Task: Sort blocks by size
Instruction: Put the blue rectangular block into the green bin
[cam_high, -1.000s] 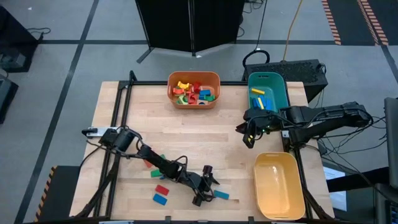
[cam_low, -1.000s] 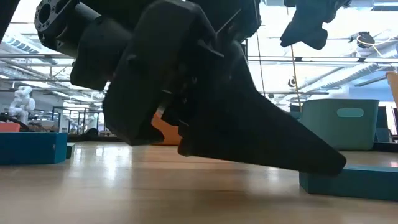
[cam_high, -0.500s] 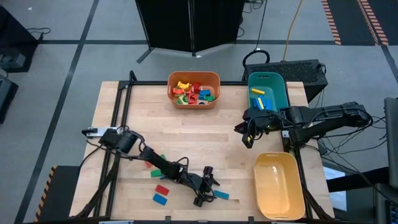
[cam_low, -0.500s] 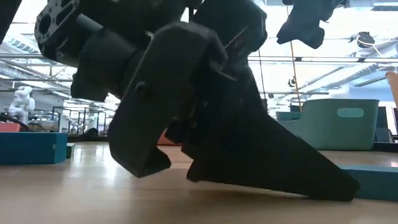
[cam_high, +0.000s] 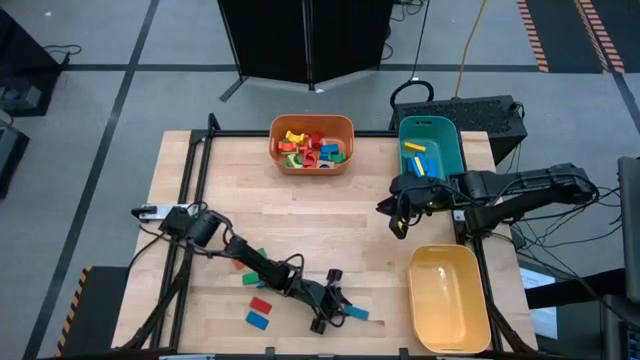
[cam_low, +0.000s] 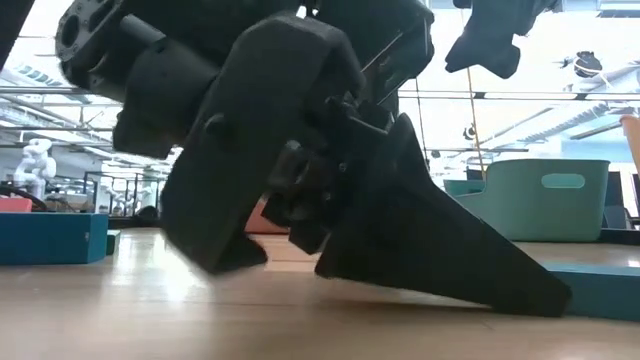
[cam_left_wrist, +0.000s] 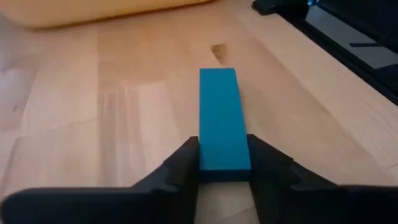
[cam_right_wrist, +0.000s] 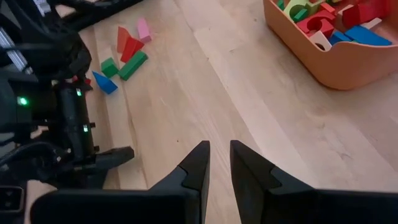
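Wooden counter, near edge: your left pincer pinches 1 blue block across its narrow sides; stiff, light, probably slick. Right pincer looks pressed together.

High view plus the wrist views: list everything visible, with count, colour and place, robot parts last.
orange bin: one, far edge at the middle, holding mixed coloured blocks.
teal bin: one, far right, blue and yellow blocks inside.
yellow bin: one, near right, nothing seen inside.
blue block: one, near edge, lying flat between the left gripper's fingers.
loose blocks: a few, red, blue, green, near left.
left gripper: shut on the blue block.
right gripper: above the table beside the teal bin, fingers close together, holding nothing.
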